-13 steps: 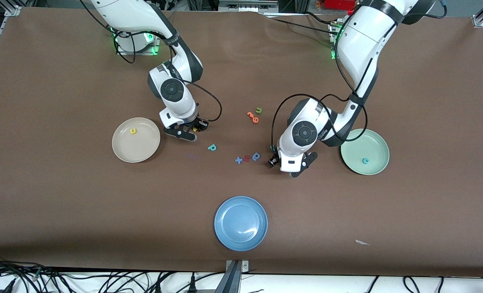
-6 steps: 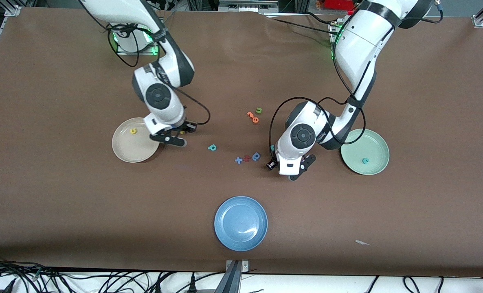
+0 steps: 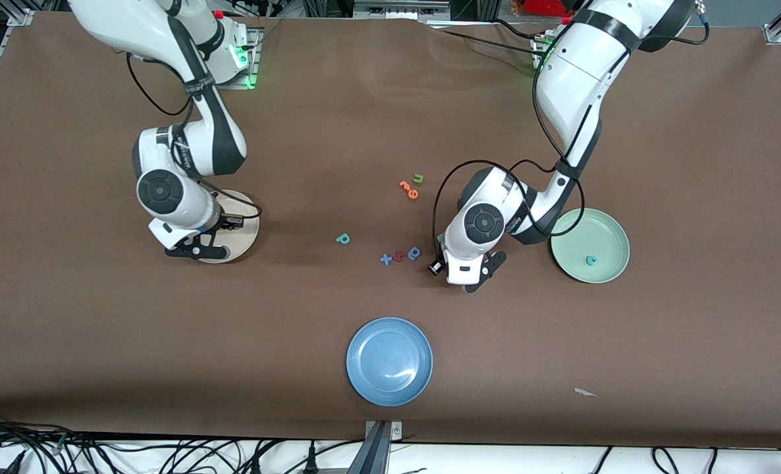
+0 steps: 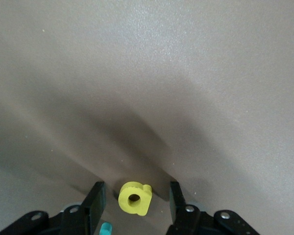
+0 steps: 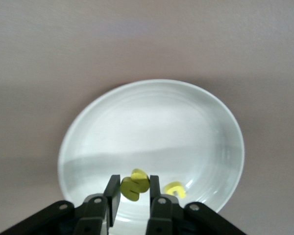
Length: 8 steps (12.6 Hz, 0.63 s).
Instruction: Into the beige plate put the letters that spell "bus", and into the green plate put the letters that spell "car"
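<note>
My right gripper is shut on the yellow s low over the beige plate. A yellow u lies in that plate. In the front view this gripper covers most of the beige plate. My left gripper stands open on the table with the yellow a lying loose between its fingers. A teal piece shows beside it. The green plate holds the teal c. The teal b lies on the table between the two plates.
A blue rounded letter, a red piece and a blue x lie close to my left gripper. Orange letters and a green u lie farther from the front camera. A blue plate sits nearest the camera.
My right arm has swung toward its own end of the table, from beside the beige plate to over it, with the yellow s. My left gripper's fingers have narrowed around the yellow a.
</note>
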Available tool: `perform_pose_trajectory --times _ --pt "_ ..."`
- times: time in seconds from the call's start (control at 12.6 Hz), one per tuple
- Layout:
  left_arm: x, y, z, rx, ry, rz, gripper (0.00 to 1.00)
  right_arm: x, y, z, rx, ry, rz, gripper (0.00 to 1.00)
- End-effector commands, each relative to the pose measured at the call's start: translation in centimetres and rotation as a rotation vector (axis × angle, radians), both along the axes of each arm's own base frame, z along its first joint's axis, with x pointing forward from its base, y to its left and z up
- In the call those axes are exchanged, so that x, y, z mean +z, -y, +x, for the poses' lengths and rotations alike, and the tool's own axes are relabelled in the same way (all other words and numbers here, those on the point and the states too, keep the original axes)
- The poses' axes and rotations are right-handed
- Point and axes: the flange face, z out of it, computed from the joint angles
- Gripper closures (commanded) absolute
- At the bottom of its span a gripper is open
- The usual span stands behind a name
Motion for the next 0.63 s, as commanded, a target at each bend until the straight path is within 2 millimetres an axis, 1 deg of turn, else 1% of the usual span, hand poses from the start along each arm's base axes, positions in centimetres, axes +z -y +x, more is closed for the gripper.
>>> perform_pose_trajectory --times 0.0,0.08,0.16,0.24,0.32,0.4,0.48,0.55 --pt "-0.4 0.3 0.3 -0.002 0.005 0.031 0.61 -0.1 -1.4 -0.6 -0.007 -0.022 0.045 0.0" --pt "-0.5 0.3 0.3 -0.002 0.003 0.031 0.72 0.1 -1.5 -0.6 -0.023 -0.031 0.062 0.0" --pt "-0.4 0.2 0.4 -0.001 0.005 0.032 0.83 0.6 -2.4 -0.7 -0.038 -0.035 0.076 0.0" --pt "-0.4 0.1 0.4 -0.003 0.006 0.031 0.91 1.4 -5.6 -0.9 -0.038 -0.033 0.108 0.0" --pt "0.2 -0.2 0.8 -0.002 0.014 0.029 0.98 2.1 -8.4 -1.1 -0.099 -0.019 0.117 0.0" --pt "1.2 -0.8 1.4 0.001 0.024 0.027 1.0 2.5 -10.8 -1.3 -0.161 0.001 0.118 0.01" --pt "2.6 -2.6 2.3 -0.014 0.021 0.031 1.0 3.3 -13.2 -1.0 -0.223 0.032 0.127 0.01" --pt "4.3 -3.5 2.4 -0.081 -0.002 0.04 1.0 3.0 -15.5 -0.2 -0.331 0.057 0.118 0.01"
